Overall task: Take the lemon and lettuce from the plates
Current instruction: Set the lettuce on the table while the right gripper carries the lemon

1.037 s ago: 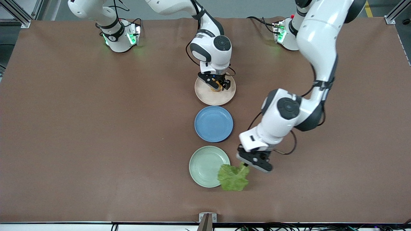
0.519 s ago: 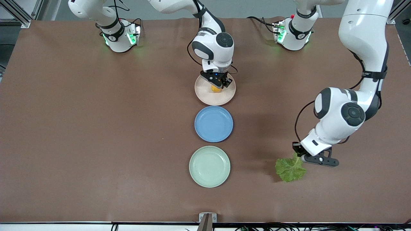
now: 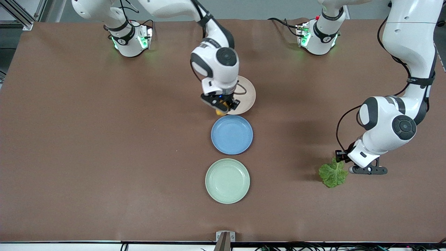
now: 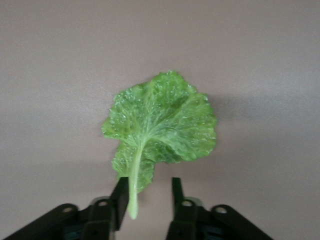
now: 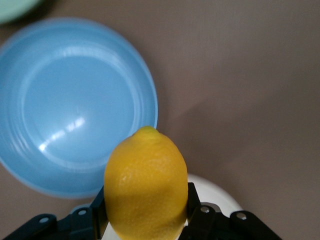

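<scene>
The mint plate (image 3: 227, 181) sits bare. The lettuce (image 3: 333, 174) lies on the table (image 3: 104, 139) at the left arm's end, the left tool (image 3: 352, 166) spread around its stem. Over the beige plate's (image 3: 246, 96) rim, the right tool (image 3: 221, 104) grips the lemon (image 3: 220, 112), not yet set down.

In the front view the beige plate (image 3: 246, 97) is partly covered by the right arm's wrist, and only a sliver of the lemon (image 3: 220, 112) is seen below the right gripper (image 3: 222, 105). In the right wrist view the lemon's lower end is cut off by the picture's edge, the blue plate (image 5: 60, 110) is cropped, and only a corner of the green plate (image 5: 15, 7) is seen.
</scene>
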You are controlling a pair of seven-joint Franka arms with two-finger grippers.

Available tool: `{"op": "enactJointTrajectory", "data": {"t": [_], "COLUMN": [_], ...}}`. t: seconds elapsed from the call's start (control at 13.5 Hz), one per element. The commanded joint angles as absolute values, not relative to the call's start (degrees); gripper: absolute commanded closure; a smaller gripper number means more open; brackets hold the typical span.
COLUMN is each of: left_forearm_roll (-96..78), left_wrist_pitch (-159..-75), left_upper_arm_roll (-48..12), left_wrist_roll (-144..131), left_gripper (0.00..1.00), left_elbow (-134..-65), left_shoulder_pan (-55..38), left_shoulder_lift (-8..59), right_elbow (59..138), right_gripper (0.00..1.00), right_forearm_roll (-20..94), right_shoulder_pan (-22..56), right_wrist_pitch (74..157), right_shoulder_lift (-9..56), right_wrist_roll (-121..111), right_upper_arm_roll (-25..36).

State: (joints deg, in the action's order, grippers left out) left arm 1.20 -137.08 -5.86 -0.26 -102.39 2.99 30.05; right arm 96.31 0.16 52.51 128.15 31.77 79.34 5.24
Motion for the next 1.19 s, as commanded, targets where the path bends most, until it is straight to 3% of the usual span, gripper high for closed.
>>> {"op": "enactJointTrajectory", "data": {"t": [0.0, 0.3, 0.44, 0.74, 1.11], "left_forearm_roll": [2.9, 4.4, 8.4, 8.3, 7.4], "left_wrist_pitch": [-126.4, -112.6, -111.7, -102.1, -98.0], "left_upper_arm_roll": [-6.3, -5.8, -6.0, -6.2, -6.3], "left_wrist_roll": [-2.6, -4.0, -3.6, -3.5, -3.1], "left_gripper": [0.0, 0.0, 0.0, 0.0, 0.0], "left_elbow": [-95.8, -85.1, -84.6, -82.7, -82.5], "left_shoulder_pan": [2.7, 2.8, 2.9, 3.1, 3.0], "left_shoulder_lift": [28.2, 26.6, 23.0, 16.4, 10.7], "right_elbow": [101.3, 104.1, 104.1, 104.9, 114.3], "right_gripper": [1.0, 1.0, 1.0, 1.0, 1.0], "right_forearm_roll": [-0.8, -0.7, -0.4, 0.2, 0.3], "right_shoulder_pan": [43.2, 28.3, 22.6, 14.4, 9.8], "right_wrist_pitch": [129.3, 132.9, 133.1, 133.9, 140.5], "right_shoulder_lift": [28.7, 28.7, 28.8, 29.3, 27.3], "right_wrist_roll": [67.6, 44.6, 34.1, 17.9, 6.8], "right_upper_arm_roll": [4.0, 4.0, 3.9, 3.5, 3.4]}}
